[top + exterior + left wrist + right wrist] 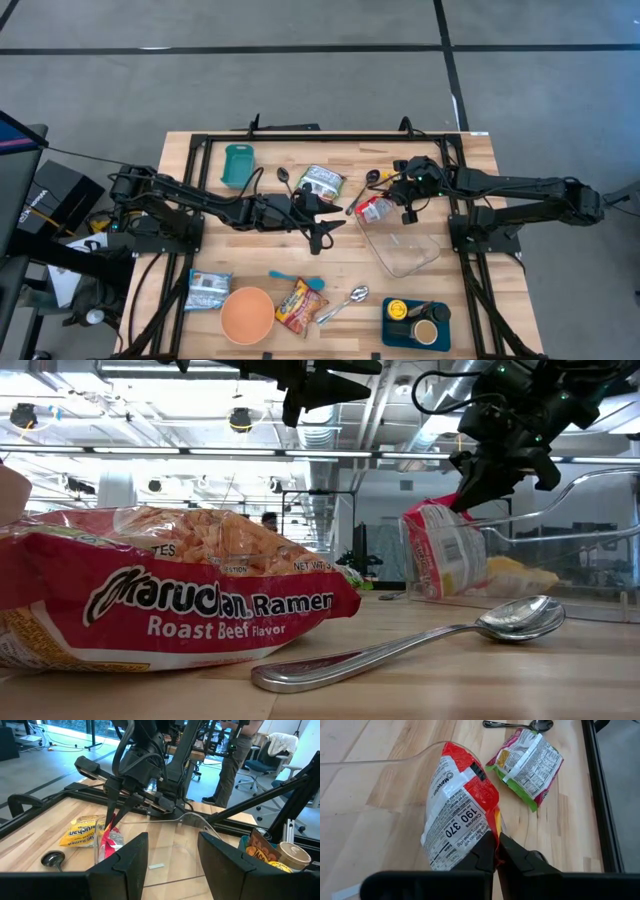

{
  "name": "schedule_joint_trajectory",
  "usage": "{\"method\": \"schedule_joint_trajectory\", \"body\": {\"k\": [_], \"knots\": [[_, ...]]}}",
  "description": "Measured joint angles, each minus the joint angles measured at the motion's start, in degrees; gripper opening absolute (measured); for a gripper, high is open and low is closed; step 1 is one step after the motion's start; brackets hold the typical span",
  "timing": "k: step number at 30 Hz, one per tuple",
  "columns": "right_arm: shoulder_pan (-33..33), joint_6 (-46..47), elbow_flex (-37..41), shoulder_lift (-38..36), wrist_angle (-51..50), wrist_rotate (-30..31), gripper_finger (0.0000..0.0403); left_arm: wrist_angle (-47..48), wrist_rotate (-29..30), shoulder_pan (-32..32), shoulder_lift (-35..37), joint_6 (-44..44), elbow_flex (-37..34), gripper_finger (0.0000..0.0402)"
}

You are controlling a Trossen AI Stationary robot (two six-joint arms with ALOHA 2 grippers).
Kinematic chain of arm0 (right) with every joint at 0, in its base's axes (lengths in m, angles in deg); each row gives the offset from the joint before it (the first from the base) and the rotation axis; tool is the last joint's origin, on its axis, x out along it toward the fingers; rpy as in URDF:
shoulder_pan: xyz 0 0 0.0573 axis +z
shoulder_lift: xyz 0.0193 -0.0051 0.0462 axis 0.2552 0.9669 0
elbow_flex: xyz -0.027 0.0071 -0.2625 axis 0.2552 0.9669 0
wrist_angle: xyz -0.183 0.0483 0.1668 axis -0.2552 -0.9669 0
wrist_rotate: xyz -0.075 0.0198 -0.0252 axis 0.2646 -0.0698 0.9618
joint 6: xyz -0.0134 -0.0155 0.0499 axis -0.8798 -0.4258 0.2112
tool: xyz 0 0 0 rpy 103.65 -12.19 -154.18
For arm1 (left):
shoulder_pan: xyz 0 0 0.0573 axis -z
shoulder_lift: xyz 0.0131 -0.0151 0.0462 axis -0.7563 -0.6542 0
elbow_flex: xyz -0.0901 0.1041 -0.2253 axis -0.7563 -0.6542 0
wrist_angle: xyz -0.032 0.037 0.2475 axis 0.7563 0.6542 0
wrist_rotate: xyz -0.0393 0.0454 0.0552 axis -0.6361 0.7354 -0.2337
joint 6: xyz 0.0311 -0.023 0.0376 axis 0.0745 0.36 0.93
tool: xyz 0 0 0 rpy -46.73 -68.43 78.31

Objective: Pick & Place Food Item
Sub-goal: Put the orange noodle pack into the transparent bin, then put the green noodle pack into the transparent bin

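Observation:
A red-and-white ramen packet (457, 815) hangs at the far left corner of a clear plastic container (405, 250), with my right gripper (496, 837) shut on it. In the low view the packet (445, 550) stands nearly upright below that gripper (478, 478). My left gripper (322, 230) hovers open above the table's middle, left of the container, with nothing between its fingers (131, 857). A green-edged food packet (525, 762) lies flat on the wood beyond the held one. My right gripper pinches the packet's red crimped end seam (490, 822) between its two fingers. The fingers come slanting down from the table's right side. The packet hangs below them, slightly tilted, its lower end (440, 592) down at the container's corner; whether it rests there I cannot tell.
A teal tub (237, 165) and dark spoons (283, 177) lie at the far side. Near the front edge are an orange bowl (247, 313), another ramen packet (297, 305), a metal spoon (345, 303), a blue packet (208, 288) and a blue tray with cups (415, 322).

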Motion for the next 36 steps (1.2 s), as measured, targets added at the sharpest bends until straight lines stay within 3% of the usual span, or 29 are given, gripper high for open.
{"method": "schedule_joint_trajectory", "body": {"k": [5, 22, 36], "knots": [[-0.48, 2.72, 0.0, 0.0, -0.02, 1.3, 0.0027, -0.02, 0.0, 0.0, 0.0, 0.0, 0.0, 0.0167], [-0.5, 2.18, 0.0, -0.89, 0.0, 3.26, 0.0153, 0.0, 0.0, 0.0, 0.0, 0.0, 0.0, 0.0167], [-0.5, 4.72, 0.0, -11.55, -0.22, 3.37, 0.0169, 0.02, 0.0, 0.0, 0.0, 0.0, 0.0, 0.0167]]}}
